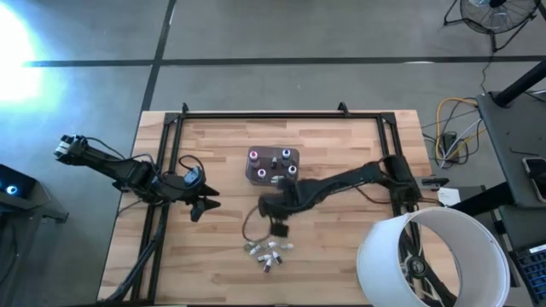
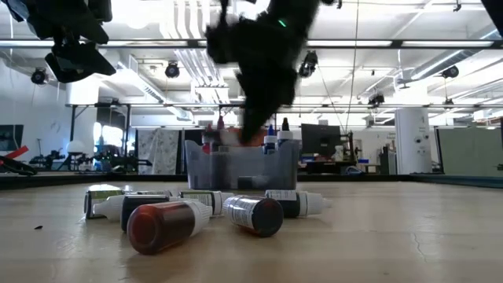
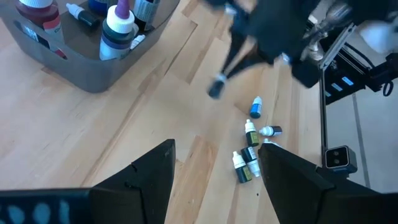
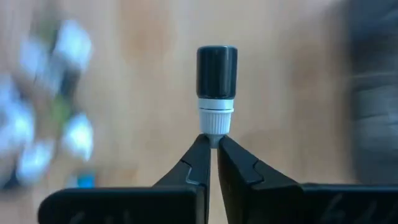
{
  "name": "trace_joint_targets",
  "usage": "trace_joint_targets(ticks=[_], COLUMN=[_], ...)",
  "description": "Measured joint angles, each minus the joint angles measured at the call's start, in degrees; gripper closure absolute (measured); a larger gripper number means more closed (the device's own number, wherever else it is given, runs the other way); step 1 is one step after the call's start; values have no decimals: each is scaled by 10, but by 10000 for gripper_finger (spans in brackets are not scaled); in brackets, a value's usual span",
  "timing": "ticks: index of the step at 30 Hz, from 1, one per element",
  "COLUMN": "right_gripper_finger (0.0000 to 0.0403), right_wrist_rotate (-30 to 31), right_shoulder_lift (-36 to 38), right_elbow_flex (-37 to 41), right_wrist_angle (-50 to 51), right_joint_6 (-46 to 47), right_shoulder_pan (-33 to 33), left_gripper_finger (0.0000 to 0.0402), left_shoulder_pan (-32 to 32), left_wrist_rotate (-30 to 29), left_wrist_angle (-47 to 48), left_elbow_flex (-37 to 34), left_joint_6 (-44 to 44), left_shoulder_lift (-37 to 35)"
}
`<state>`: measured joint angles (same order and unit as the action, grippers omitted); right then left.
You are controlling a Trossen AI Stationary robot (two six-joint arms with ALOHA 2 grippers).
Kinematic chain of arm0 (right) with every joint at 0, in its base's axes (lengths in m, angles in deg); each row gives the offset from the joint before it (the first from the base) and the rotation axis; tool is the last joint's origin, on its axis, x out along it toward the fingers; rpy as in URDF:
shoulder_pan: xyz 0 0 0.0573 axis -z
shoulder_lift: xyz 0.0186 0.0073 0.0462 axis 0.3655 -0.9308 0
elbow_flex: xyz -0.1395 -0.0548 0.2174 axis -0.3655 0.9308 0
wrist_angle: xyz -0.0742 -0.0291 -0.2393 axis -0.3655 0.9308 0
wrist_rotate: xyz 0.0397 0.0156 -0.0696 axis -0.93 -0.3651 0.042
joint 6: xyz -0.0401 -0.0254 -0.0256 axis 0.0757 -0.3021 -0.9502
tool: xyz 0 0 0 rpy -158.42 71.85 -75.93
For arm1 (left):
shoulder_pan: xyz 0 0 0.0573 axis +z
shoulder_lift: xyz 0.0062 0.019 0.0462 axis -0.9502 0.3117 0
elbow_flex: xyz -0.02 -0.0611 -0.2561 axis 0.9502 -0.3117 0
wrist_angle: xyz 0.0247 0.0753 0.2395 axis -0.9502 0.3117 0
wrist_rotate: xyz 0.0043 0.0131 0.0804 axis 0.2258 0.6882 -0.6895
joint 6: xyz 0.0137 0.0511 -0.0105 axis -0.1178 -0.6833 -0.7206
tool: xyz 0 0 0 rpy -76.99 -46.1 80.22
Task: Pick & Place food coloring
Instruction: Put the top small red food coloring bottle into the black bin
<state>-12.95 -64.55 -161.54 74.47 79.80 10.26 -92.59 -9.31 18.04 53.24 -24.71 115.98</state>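
right gripper (image 4: 212,144) pinched on dropper bottle (image 4: 217,87) by its white tip | light, smooth plastic, you risk it swivelling | grab the body next time

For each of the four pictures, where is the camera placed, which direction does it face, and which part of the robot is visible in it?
High view: above, facing straight down; both arms, tub, loose bottles.
Low view: at table height, facing level across; arms enter from above.
Left wrist view: on the left arm, past its open left gripper; the right arm shows farther off.
Right wrist view: on the right arm; right gripper shut on a dark bottle.
Shared: high, low and left wrist views all show tub and loose bottles.
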Motion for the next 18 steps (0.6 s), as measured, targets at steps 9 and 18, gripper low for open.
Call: trace_joint_targets(ticks=[9,18], right_gripper_finger=[394,342], right_wrist_rotate=[205,96], right_shoulder_lift=[62,66], right_elbow_flex=[-95,-101], right_wrist_angle=[73,139], right_joint_6=[153,199], right_shoulder_pan=[73,160], left_gripper_finger=[195,195], left_shoulder_pan=[0,0], left_wrist_rotate=[2,16], left_wrist_angle=[0,0], left_elbow_flex=[0,0], left_joint_6=[2,3], left_shoulder_lift=[-1,-1])
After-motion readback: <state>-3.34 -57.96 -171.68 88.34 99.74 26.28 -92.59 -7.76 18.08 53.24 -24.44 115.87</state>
